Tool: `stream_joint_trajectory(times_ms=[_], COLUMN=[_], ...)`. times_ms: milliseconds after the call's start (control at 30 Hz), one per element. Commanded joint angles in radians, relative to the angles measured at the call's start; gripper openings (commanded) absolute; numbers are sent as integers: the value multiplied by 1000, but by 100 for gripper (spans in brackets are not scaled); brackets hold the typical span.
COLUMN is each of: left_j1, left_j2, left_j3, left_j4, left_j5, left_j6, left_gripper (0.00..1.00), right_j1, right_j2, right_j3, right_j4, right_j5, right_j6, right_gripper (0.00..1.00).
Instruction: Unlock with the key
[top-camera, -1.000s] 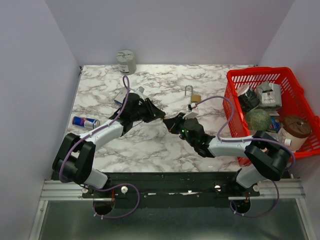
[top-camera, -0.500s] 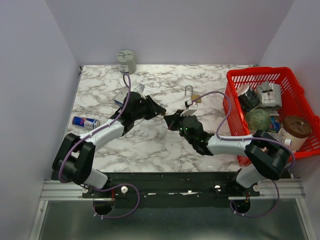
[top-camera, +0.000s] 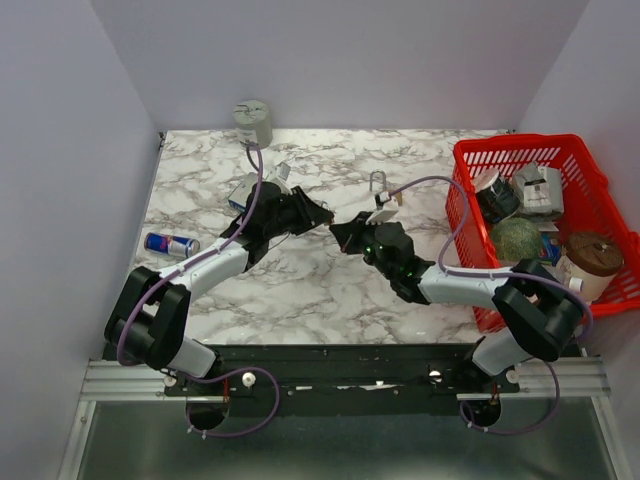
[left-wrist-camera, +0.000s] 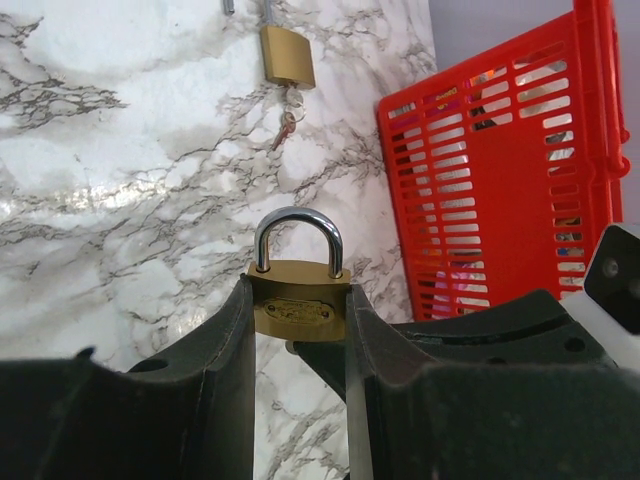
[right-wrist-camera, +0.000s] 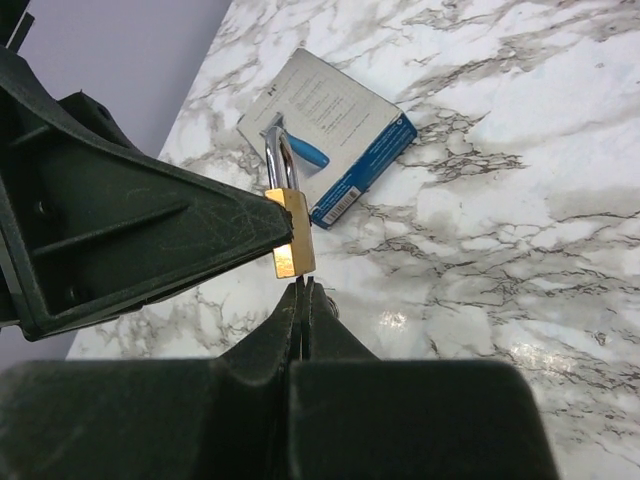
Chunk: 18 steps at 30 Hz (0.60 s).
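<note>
Marble bench (top-camera: 300, 285) lies beneath both arms, which meet above its middle. The padlock (left-wrist-camera: 298, 300) is clamped by its sides in the left gripper (top-camera: 322, 215), shackle uppermost. Just under its base, the right gripper (right-wrist-camera: 303, 305) is pinched narrow on what is judged to be the key (right-wrist-camera: 300, 287), which is aimed along the padlock's long axis.

Both arms shared one build: the left arm (top-camera: 205, 265) and right arm (top-camera: 460, 288) had pale lavender-white link shells between black, rounded joint housings. A thin purple cable (top-camera: 430, 180) ran loose along each, base to wrist. A small green light (top-camera: 372, 238) glowed on the right wrist housing. The jaws were matte black plastic, wedge-shaped. The left pair showed fine scratches on an outer face. Both bases met a black crossbar (top-camera: 340, 365).
</note>
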Motion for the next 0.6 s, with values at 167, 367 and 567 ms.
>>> stream_joint_trajectory(times_ms=[167,367,567], left_j1=[-75,-76,-86], left_j2=[-58,-80,-93], left_j3=[16,23,42], left_j4=[42,131,165], left_j5=[341,417,482], left_j6=[23,24,47], left_gripper=[0,0,0], right_j1=[-145,-203,-237], right_j2=[-145,-219,-297], right_j3=[-20,-31,-20], right_j4=[104,70,16], right_j5=[-175,-290,-362], right_j6=[117,165,175], right_gripper=[1,1,1])
